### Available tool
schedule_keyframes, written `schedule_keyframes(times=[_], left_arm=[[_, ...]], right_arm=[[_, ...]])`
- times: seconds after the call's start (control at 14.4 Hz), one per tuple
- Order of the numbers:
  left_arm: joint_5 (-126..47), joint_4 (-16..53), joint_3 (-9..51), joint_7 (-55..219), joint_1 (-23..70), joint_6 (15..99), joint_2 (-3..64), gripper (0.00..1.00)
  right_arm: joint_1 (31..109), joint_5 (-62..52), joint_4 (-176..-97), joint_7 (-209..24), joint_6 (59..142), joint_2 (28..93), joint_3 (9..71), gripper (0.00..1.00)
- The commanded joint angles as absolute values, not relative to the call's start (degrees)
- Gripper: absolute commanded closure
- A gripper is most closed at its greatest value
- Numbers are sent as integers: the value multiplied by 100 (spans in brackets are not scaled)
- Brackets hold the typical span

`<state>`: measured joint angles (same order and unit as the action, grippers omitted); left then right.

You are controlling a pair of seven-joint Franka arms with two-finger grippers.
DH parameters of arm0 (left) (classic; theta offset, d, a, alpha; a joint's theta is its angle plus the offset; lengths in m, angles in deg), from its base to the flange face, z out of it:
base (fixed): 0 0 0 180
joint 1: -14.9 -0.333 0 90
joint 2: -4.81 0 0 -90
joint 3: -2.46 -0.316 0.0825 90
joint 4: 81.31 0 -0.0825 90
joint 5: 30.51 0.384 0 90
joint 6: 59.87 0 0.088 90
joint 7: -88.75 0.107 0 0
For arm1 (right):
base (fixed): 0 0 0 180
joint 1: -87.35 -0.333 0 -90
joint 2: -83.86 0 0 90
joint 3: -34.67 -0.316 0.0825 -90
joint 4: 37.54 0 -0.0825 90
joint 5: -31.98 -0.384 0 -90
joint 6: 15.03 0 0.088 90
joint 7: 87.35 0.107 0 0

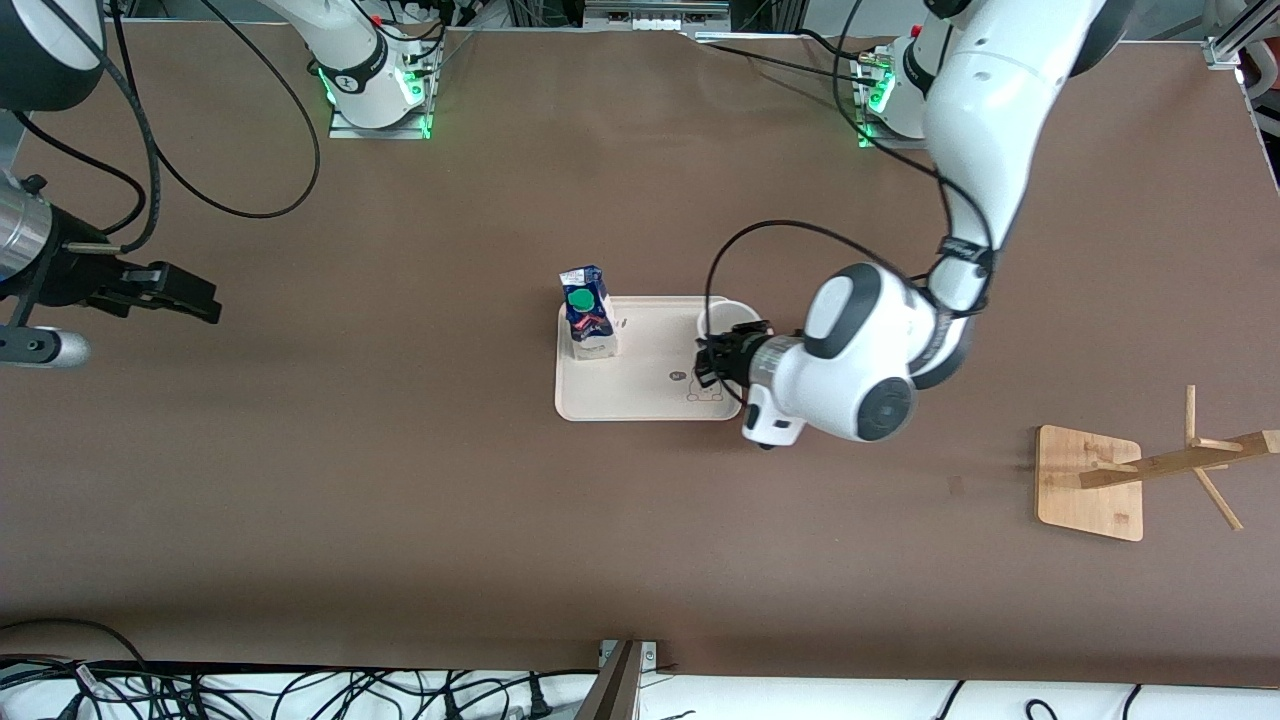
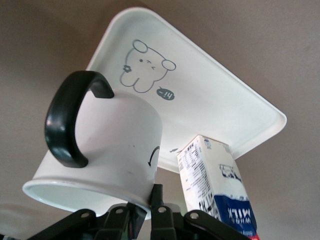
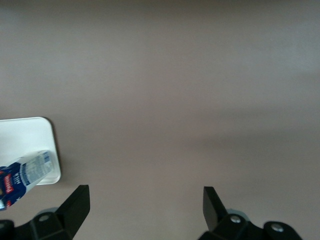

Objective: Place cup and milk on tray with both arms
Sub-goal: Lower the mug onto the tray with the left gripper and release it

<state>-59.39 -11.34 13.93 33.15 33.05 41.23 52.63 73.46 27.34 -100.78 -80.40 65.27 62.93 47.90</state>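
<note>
The white cup (image 1: 728, 320) is held at the corner of the cream tray (image 1: 640, 395) toward the left arm's end. My left gripper (image 1: 715, 362) is shut on the cup's rim, one finger inside and one outside. In the left wrist view the gripper (image 2: 145, 199) pinches the cup (image 2: 115, 145), black handle up, over the tray (image 2: 210, 95). I cannot tell if the cup touches the tray. The milk (image 1: 588, 312) stands upright on the tray's corner toward the right arm's end, also in the left wrist view (image 2: 215, 180). My right gripper (image 1: 190, 295) moves open over bare table.
A bamboo stand (image 1: 1090, 482) with wooden pegs lies toward the left arm's end, nearer the front camera. The right wrist view shows its open gripper (image 3: 145, 195), a tray corner (image 3: 25, 135) and the milk (image 3: 25, 175).
</note>
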Motion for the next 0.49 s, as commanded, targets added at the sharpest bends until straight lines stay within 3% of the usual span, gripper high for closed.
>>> schedule_keyframes(times=[0.0, 0.21, 0.42], left_arm=[[-6004, -1337, 1345, 3013, 3554, 4426, 5578, 100], [-5899, -1337, 1187, 3030, 3880, 4533, 5710, 100], [-5636, -1284, 1187, 3039, 3942, 4533, 5728, 100]], right_arm=[[8476, 2994, -10493, -8111, 6556, 6513, 3875, 0], [9015, 3574, -11003, -8102, 7011, 6575, 3118, 0], [9454, 3707, -11864, -8067, 7689, 7031, 2607, 0]])
